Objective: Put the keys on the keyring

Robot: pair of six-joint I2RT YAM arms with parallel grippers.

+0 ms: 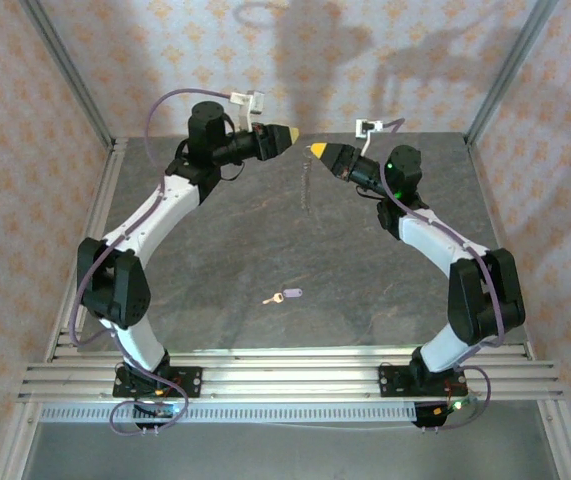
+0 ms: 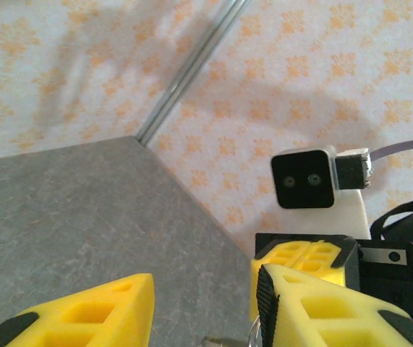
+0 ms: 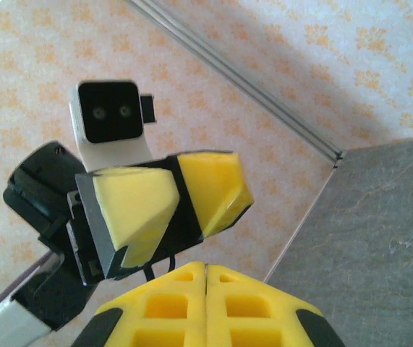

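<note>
The brass key [image 1: 286, 295], with a lilac tag beside it, lies flat on the grey table near the middle front, far from both grippers. Both grippers hover tip to tip high over the table's far part. My right gripper [image 1: 316, 150] [image 3: 206, 269] is shut, and the keyring's round loop is at its tips, with a thin chain hanging down from it. A sliver of the keyring [image 2: 252, 334] shows at the bottom of the left wrist view. My left gripper [image 1: 289, 134] [image 2: 206, 289] stands open beside it, its fingers apart with nothing between them. The right gripper [image 2: 300, 256] sits just behind its right finger.
Patterned walls close in the table [image 1: 215, 230] at the back and both sides, with metal posts [image 1: 75, 80] in the far corners. An aluminium rail [image 1: 285, 375] carrying both arm bases runs along the near edge.
</note>
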